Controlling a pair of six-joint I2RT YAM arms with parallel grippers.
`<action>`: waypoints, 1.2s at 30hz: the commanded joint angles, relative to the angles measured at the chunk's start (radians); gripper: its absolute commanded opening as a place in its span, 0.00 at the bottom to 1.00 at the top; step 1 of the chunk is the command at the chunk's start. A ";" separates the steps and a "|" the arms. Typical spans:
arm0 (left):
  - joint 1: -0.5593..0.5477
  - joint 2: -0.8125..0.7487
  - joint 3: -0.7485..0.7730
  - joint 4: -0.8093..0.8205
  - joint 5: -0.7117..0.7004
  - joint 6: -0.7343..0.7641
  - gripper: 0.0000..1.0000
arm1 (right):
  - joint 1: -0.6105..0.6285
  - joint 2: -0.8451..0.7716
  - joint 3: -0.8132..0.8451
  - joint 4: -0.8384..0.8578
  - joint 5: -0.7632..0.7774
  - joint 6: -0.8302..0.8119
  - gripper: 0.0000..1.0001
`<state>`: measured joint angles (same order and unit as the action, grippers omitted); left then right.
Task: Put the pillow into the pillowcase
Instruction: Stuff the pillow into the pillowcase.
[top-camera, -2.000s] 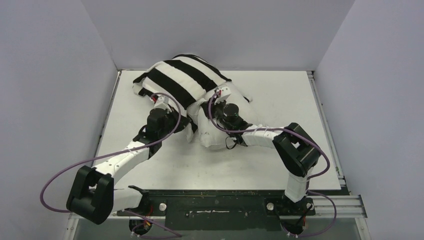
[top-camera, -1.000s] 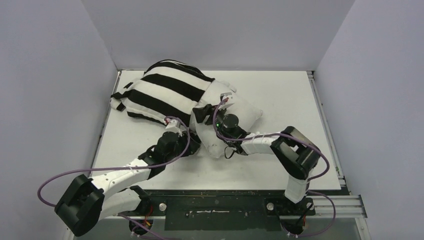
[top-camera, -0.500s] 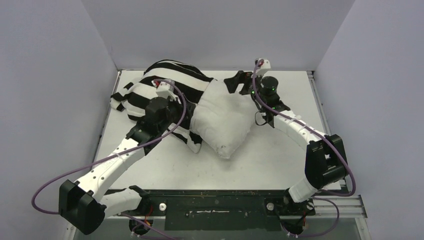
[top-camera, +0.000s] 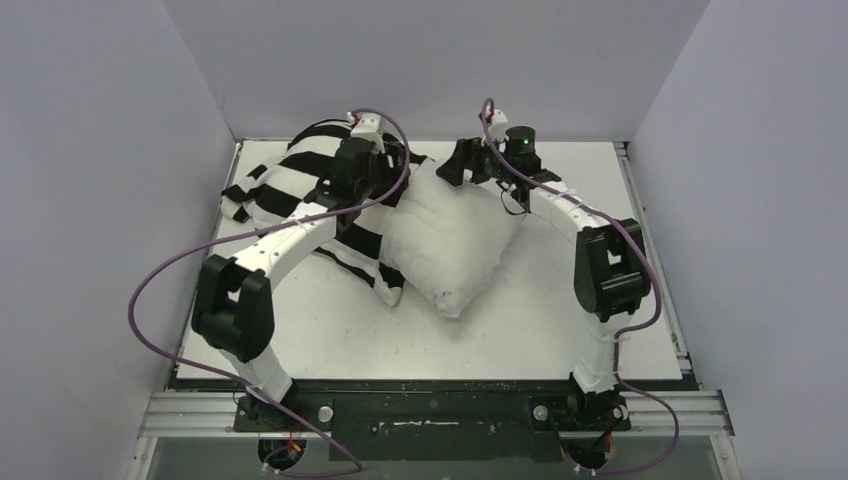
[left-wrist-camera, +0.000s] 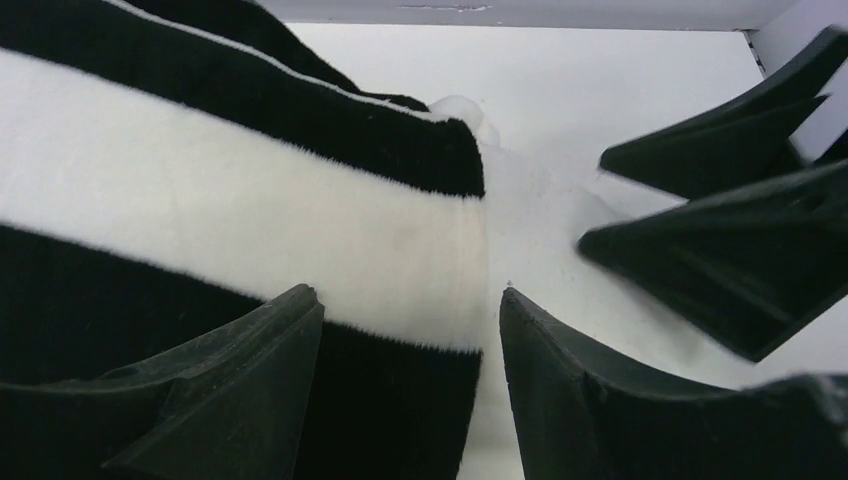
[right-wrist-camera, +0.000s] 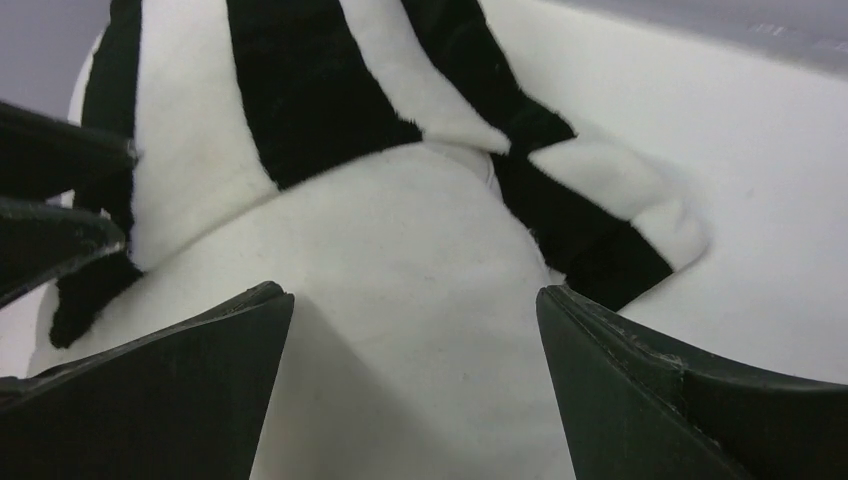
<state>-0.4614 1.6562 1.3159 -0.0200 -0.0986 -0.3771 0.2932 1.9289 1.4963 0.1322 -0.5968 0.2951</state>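
Note:
The off-white pillow (top-camera: 445, 240) lies in the middle of the table, its left part tucked into the black-and-white striped pillowcase (top-camera: 290, 185). My left gripper (top-camera: 392, 175) hovers open at the far end, over the seam where the pillowcase's open edge (left-wrist-camera: 250, 220) meets the pillow (left-wrist-camera: 540, 230); its fingers (left-wrist-camera: 230, 390) pinch nothing. Facing it from the right, my right gripper (top-camera: 452, 168) is open wide above the pillow's far corner (right-wrist-camera: 400, 260), with the pillowcase (right-wrist-camera: 300, 90) beyond. Each wrist view shows the other gripper's fingertips (left-wrist-camera: 720, 170).
The white table (top-camera: 560, 300) is boxed in by grey walls at the left, back and right. The left arm reaches over the pillowcase, and the right arm runs along the pillow's right side. Purple cables loop from both arms.
Both arms have swung to the far end of the pillow. The left gripper left the pillowcase's near side and has opened further; the right gripper has shifted farther back.

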 joint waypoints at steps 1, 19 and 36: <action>0.003 0.097 0.087 0.128 0.071 0.050 0.63 | -0.005 0.073 0.051 -0.012 -0.168 0.005 0.93; -0.093 0.265 0.304 0.057 -0.082 0.182 0.00 | 0.058 -0.054 -0.185 0.342 -0.269 0.212 0.00; -0.147 0.088 0.212 -0.096 -0.016 0.226 0.46 | 0.055 -0.237 -0.350 0.375 -0.278 0.200 0.00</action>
<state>-0.6037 1.8095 1.5543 -0.0723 -0.2222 -0.1642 0.3359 1.7672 1.1622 0.3828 -0.7990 0.4847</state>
